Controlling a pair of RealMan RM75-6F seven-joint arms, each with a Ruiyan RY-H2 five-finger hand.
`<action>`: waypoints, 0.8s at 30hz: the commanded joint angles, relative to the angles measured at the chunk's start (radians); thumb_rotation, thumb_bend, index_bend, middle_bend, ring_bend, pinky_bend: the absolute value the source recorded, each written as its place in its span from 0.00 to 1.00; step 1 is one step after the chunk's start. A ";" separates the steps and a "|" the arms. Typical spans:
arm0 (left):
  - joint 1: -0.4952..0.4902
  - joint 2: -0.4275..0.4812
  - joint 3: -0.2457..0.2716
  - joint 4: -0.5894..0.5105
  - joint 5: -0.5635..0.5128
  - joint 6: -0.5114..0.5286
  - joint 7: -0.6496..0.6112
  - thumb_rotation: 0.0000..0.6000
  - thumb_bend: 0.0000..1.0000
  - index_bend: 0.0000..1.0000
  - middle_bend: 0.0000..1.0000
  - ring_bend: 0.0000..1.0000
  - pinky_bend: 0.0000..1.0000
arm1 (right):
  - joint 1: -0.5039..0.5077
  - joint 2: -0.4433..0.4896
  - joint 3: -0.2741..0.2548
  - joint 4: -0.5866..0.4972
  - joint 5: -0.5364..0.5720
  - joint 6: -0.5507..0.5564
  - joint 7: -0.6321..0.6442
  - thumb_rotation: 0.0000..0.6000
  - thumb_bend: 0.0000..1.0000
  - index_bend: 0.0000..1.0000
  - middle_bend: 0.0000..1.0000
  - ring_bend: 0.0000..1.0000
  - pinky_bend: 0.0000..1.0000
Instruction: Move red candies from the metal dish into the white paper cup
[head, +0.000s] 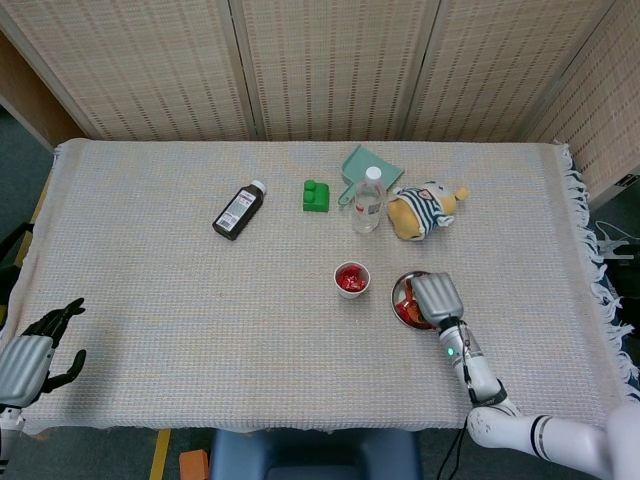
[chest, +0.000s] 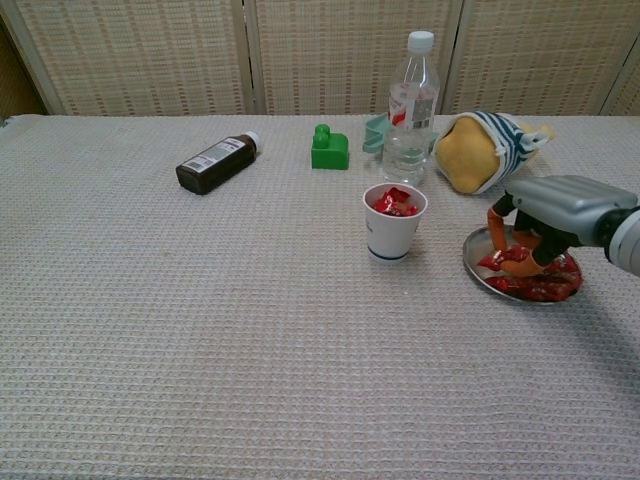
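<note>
The white paper cup (head: 351, 279) (chest: 394, 225) stands mid-table with red candies inside. Just right of it lies the metal dish (head: 399, 286) (chest: 472, 264), still holding red candies (chest: 545, 288). My right hand (head: 436, 298) (chest: 560, 208) hovers a little above the dish, fingers curled down, and pinches a red candy (chest: 511, 256) between its orange fingertips. My left hand (head: 30, 358) rests at the near left table edge, far from both, with its fingers apart and nothing in it; only the head view shows it.
Behind the cup stand a clear water bottle (chest: 411, 100), a green block (chest: 329, 148), a teal scoop (head: 358, 166) and a striped plush toy (chest: 482, 148). A dark brown bottle (chest: 214, 163) lies at the back left.
</note>
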 joint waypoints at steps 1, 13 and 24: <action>0.001 0.000 0.000 0.000 0.000 0.001 0.000 1.00 0.46 0.02 0.17 0.15 0.29 | -0.006 0.014 0.011 -0.021 -0.015 0.017 0.016 1.00 0.25 0.93 0.91 0.87 1.00; -0.004 -0.002 -0.002 -0.001 -0.002 -0.007 0.000 1.00 0.47 0.02 0.17 0.15 0.29 | 0.052 0.006 0.137 -0.102 -0.069 0.069 0.078 1.00 0.24 0.93 0.91 0.87 1.00; 0.002 0.005 -0.004 0.003 -0.009 0.001 -0.017 1.00 0.46 0.02 0.17 0.15 0.29 | 0.131 -0.128 0.164 0.015 0.000 0.026 0.026 1.00 0.24 0.86 0.91 0.86 1.00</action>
